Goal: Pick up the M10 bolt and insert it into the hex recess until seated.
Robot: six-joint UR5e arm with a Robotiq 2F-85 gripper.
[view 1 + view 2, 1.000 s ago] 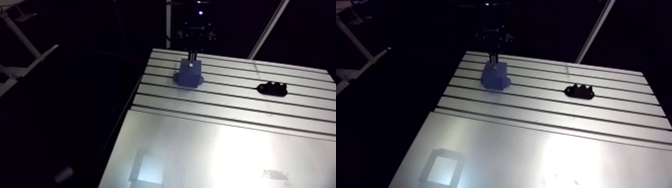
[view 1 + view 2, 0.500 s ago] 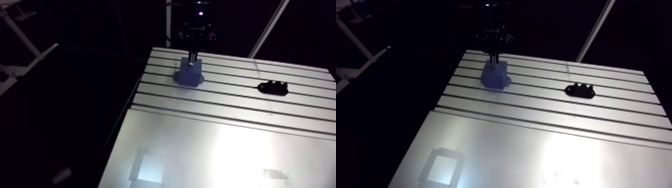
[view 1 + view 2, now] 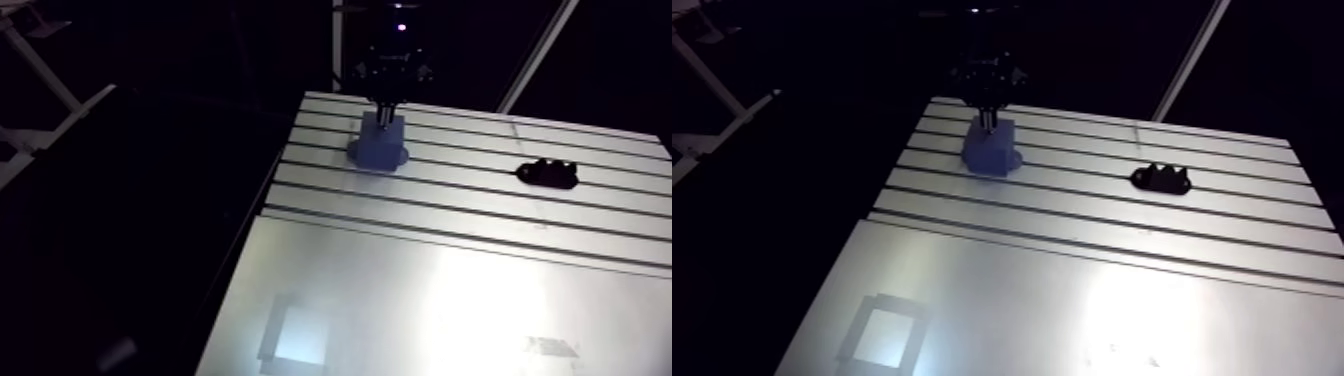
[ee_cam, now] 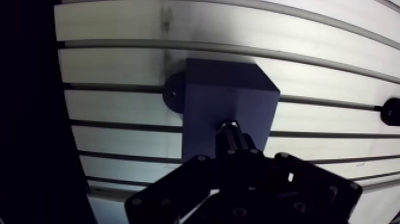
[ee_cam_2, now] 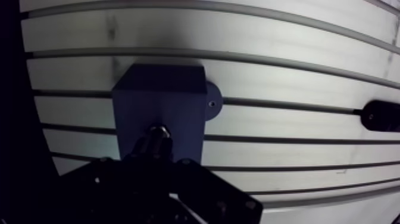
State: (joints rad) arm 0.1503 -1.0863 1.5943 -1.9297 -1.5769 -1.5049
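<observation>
A blue block (image 4: 229, 98) with a round flange stands on the slotted aluminium table (image 3: 450, 290), near its far left corner. My gripper (image 4: 235, 149) hangs straight over the block (image 3: 378, 145) and is shut on the M10 bolt (image 4: 231, 132). The bolt (image 5: 157, 136) points down from between the fingers, its end at the block's top face. The bolt end hides the recess, and I cannot tell how deep the bolt sits.
A small black part (image 3: 547, 173) lies on the slats to the right of the block, well apart from it. The table's left edge (image 3: 262, 205) runs close beside the block. A pale square patch (image 3: 297, 335) shows on the smooth front plate.
The whole arm view has shifted slightly, so the camera moved. The gripper stays over the blue block with the bolt; no other clear difference.
</observation>
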